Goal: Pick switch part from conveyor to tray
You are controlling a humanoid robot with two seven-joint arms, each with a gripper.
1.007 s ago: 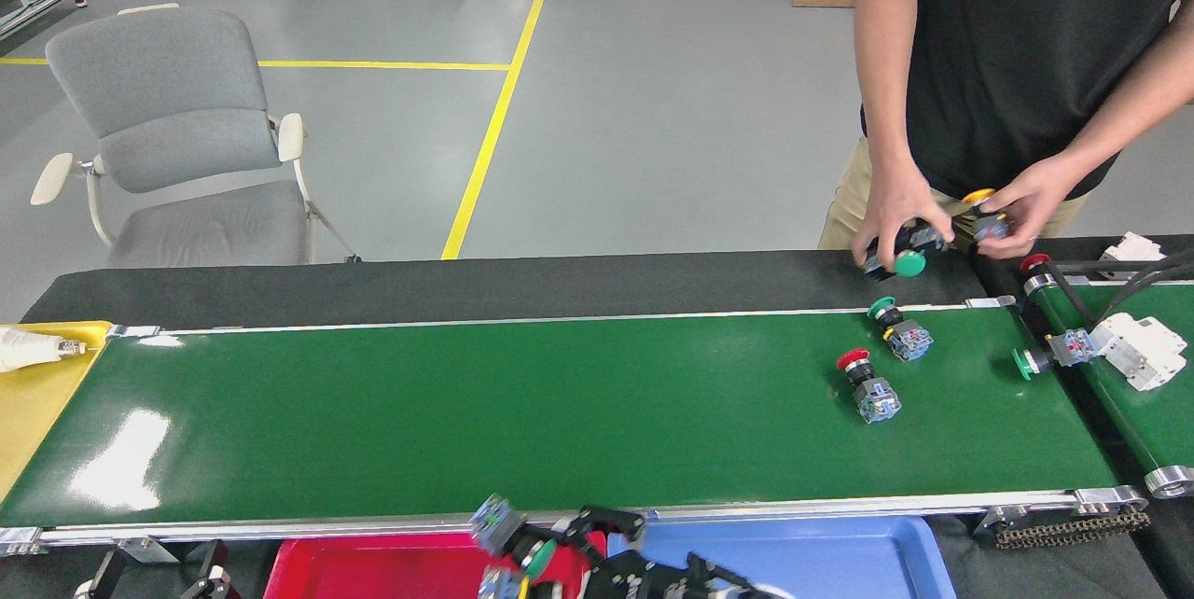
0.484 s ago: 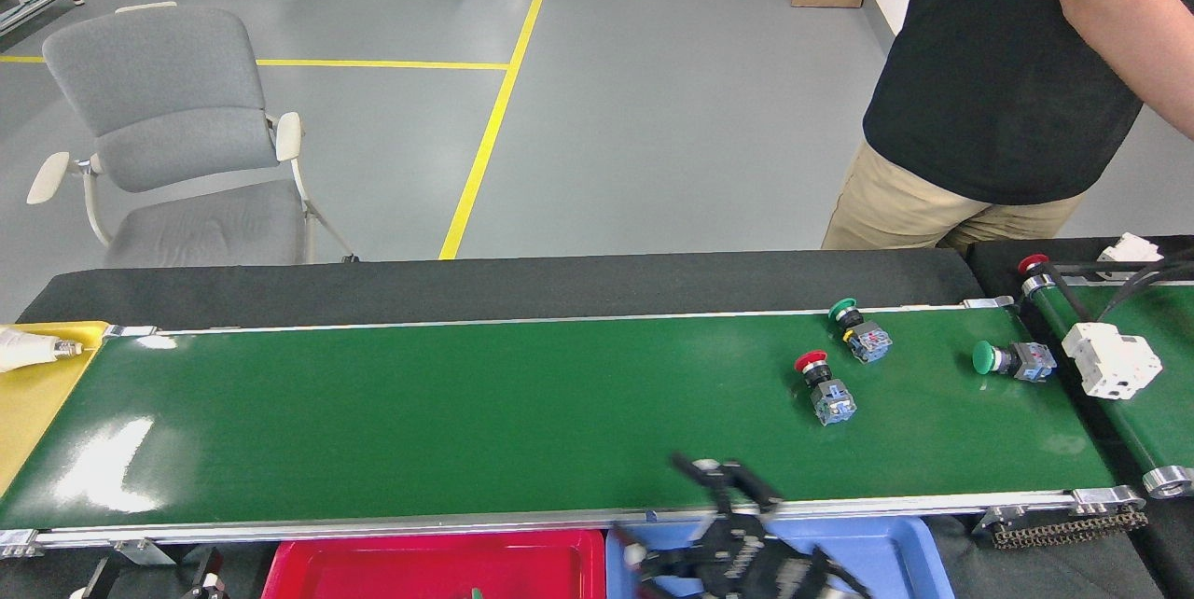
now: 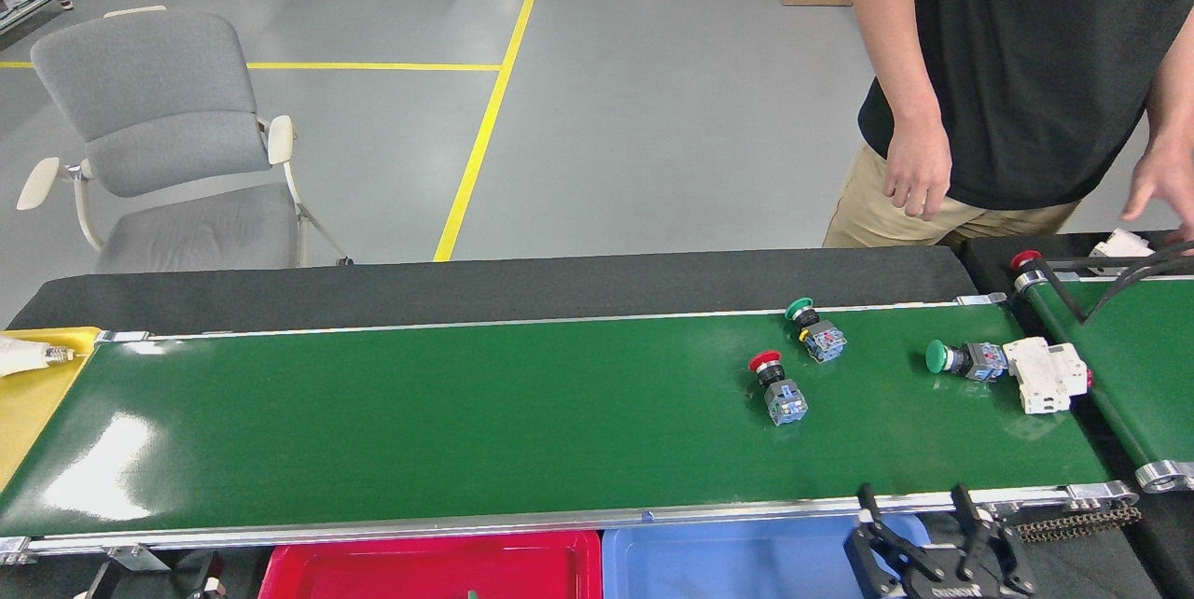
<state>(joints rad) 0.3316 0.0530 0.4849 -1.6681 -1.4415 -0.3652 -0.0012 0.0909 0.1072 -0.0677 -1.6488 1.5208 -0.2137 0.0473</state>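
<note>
Where the long green conveyor (image 3: pixel 522 422) runs across the head view, four parts lie on its right-hand stretch. A red-capped switch (image 3: pixel 777 387) lies on its side near the belt's middle line, and a green-capped switch (image 3: pixel 814 330) lies just beyond it, close to the belt's far rail. Further right on the belt, a second green-capped switch (image 3: pixel 963 359) lies with its body touching a white block (image 3: pixel 1046 375) at the belt's right end.

Just below the belt's near rail, the right tool (image 3: pixel 919 510) stands with its two black fingers spread apart and nothing between them, above the blue tray (image 3: pixel 728 566). A red tray (image 3: pixel 429 566) sits beside the blue one, also against the near rail. The left tool is only just in sight at the bottom left edge of the view.

Beyond the belt's far right corner stands a person (image 3: pixel 1017 67) in a black shirt, with one hand (image 3: pixel 917 174) hanging loose.
</note>
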